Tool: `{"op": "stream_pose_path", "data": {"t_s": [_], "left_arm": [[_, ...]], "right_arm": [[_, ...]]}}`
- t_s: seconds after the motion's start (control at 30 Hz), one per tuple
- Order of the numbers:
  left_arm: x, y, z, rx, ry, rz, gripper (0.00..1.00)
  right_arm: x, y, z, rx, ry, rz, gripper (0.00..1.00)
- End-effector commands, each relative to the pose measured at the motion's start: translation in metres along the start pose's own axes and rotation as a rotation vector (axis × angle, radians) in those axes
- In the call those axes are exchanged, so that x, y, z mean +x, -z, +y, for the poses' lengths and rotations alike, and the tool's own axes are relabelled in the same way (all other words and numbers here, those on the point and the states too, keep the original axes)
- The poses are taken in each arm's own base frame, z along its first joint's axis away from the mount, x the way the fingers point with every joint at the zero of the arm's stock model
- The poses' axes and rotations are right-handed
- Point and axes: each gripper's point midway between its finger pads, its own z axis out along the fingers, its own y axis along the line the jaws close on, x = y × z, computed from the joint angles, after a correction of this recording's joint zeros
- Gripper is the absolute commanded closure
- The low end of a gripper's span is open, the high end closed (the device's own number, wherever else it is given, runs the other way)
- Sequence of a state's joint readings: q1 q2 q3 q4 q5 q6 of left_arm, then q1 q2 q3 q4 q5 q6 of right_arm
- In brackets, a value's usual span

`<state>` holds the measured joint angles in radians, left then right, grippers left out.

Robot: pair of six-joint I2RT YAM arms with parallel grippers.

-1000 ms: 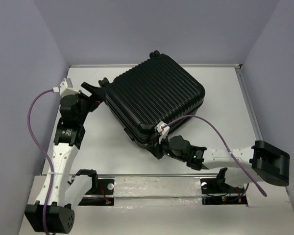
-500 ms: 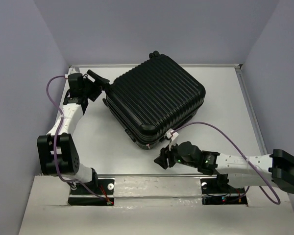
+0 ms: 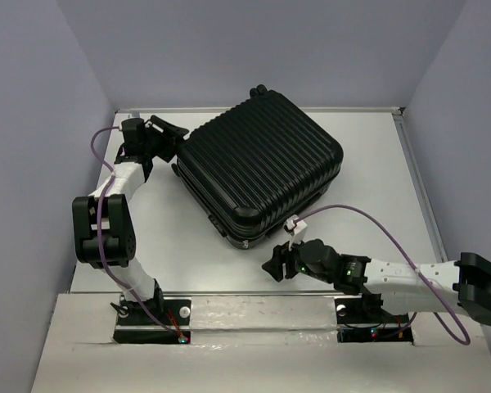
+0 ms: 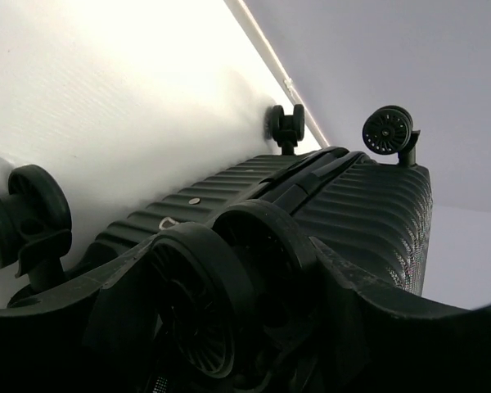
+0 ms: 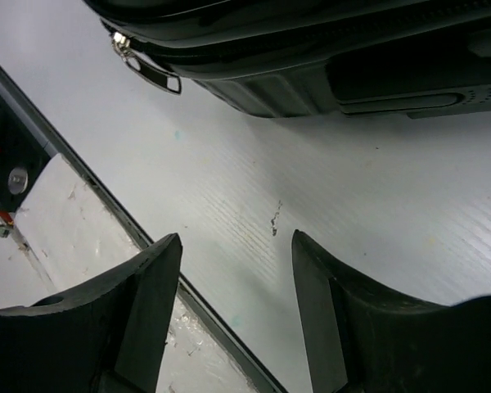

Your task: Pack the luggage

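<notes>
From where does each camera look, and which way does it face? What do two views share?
Top external: above and behind the arm bases, looking down on table, luggage, left arm and right arm.
Left wrist: low at the luggage's left corner, facing its wheels; own fingers flank one wheel.
Right wrist: low near the luggage's near corner, facing table and zipper pull; own open fingers show.
All three share the luggage.

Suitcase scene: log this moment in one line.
suitcase closed on table | left gripper astride corner wheel | right gripper open, empty, clear of suitcase
</notes>
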<state>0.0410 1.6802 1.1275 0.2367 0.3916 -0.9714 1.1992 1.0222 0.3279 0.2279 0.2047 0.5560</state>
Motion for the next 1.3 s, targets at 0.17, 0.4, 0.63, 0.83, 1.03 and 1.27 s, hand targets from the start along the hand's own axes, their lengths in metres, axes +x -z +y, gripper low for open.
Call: {"op": "stream_pose_path", "data": {"t_s": [0.17, 0.4, 0.63, 0.83, 1.03, 1.27], "left_arm": [[-0.017, 0.025, -0.041, 0.131, -0.022, -0.103, 0.94], [-0.025, 0.074, -0.037, 0.13, -0.042, -0.243, 0.94], [0.028, 0.127, 0.001, 0.157, -0.016, -0.225, 0.94], [0.047, 0.147, 0.015, 0.178, -0.016, -0.224, 0.94], [0.038, 0.157, -0.012, 0.233, -0.041, -0.236, 0.94], [0.031, 0.169, -0.025, 0.227, -0.079, -0.264, 0.94]], "right_arm": [[-0.053, -0.008, -0.055, 0.183, -0.068, -0.14, 0.79], [-0.12, -0.015, -0.102, 0.207, -0.096, -0.262, 0.93], [-0.198, -0.027, -0.126, 0.103, 0.012, -0.312, 0.89], [-0.153, -0.014, -0.11, 0.036, -0.052, -0.174, 0.44], [-0.08, 0.01, -0.087, -0.037, -0.189, -0.154, 0.65], [-0.082, 0.01, -0.06, -0.126, -0.053, -0.205, 0.59]]}}
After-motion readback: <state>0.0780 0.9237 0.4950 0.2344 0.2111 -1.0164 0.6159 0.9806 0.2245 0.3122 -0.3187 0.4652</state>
